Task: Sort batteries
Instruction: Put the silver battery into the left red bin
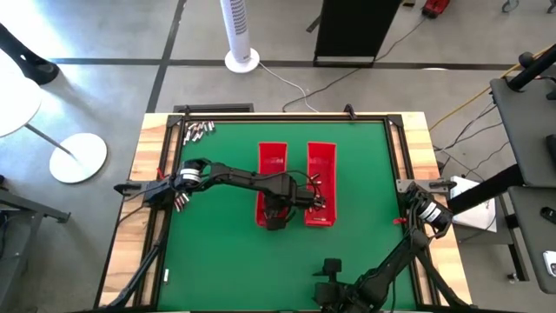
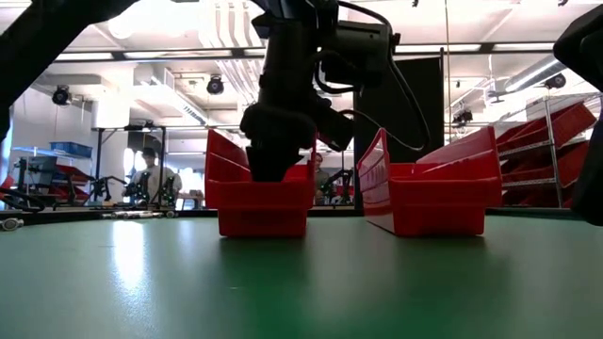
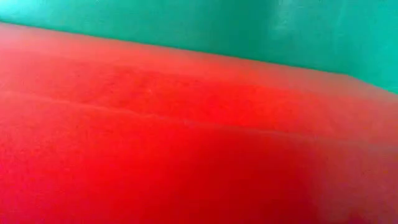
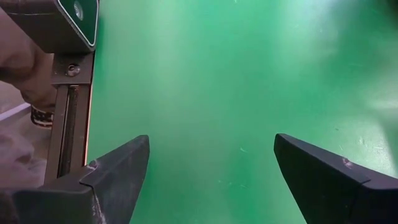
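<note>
Two long red trays stand side by side mid-table, the left tray (image 1: pixel 272 178) and the right tray (image 1: pixel 320 183). My left gripper (image 1: pixel 274 216) points down into the left tray's near end (image 2: pixel 259 202). The tray's wall hides its lower end, and the left wrist view shows mostly the red tray surface (image 3: pixel 186 143). Small silvery batteries (image 1: pixel 198 130) lie in a cluster at the mat's far left corner. More batteries (image 1: pixel 180 203) lie at the mat's left edge. My right gripper (image 4: pixel 211 146) hangs open over bare green mat near the table's near right part (image 1: pixel 330 266).
The green mat (image 1: pixel 226 252) is framed by black rails (image 1: pixel 156 217) and wooden borders (image 1: pixel 130 226). In the low view the right tray (image 2: pixel 433 193) stands beside the left one with a gap between them. A rail (image 4: pixel 68 137) shows beside my right gripper.
</note>
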